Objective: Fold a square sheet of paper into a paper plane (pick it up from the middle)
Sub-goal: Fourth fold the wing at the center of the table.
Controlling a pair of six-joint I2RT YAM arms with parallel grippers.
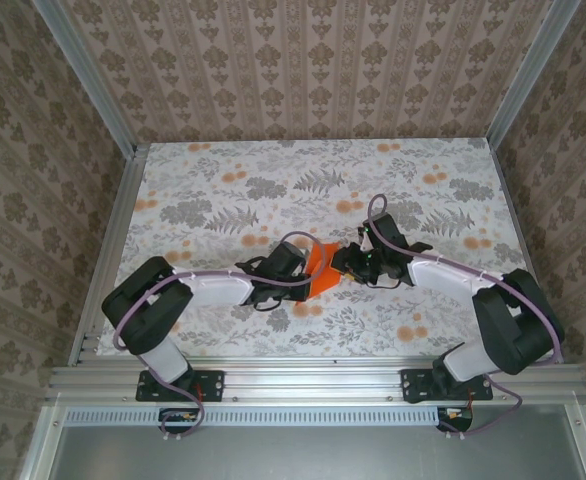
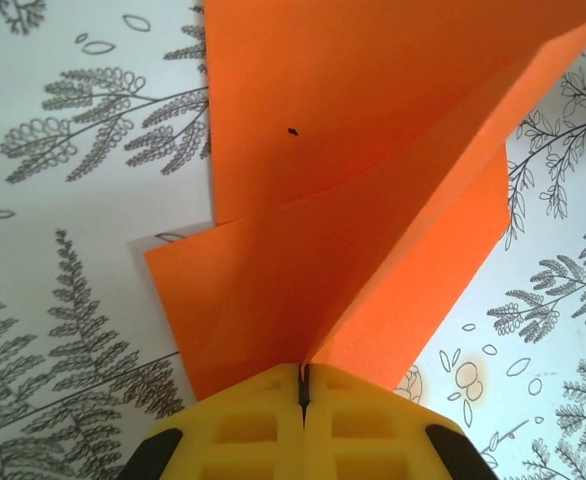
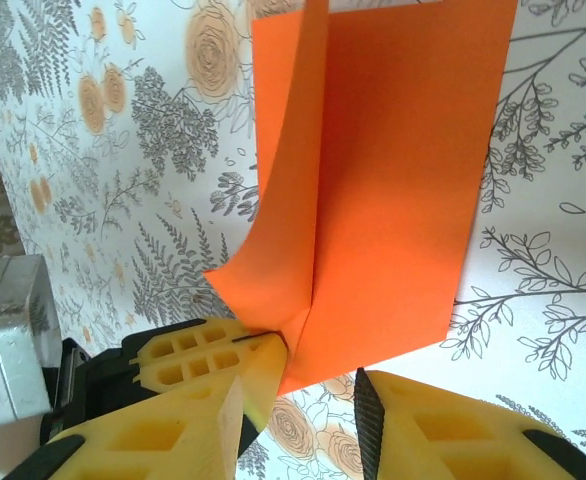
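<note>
The orange sheet of paper [image 1: 322, 268] sits folded at the table's centre between both arms. My left gripper [image 2: 303, 378] is shut on a corner of the paper [image 2: 353, 200], where the layers meet at a crease; one flap stands up off the table. In the right wrist view the paper [image 3: 393, 200] lies partly flat with its left flap curling upward. The left gripper's yellow fingers [image 3: 198, 352] pinch its near corner there. My right gripper [image 3: 313, 400] is open, with that corner just beyond its gap and nothing between its fingers. From above, the right gripper [image 1: 347, 262] faces the left gripper [image 1: 301, 264].
The table [image 1: 273, 180] has a floral cloth of grey ferns and orange flowers. Patterned walls and aluminium posts [image 1: 123, 150] close in the left, back and right sides. A metal rail [image 1: 313, 375] runs along the near edge by the arm bases.
</note>
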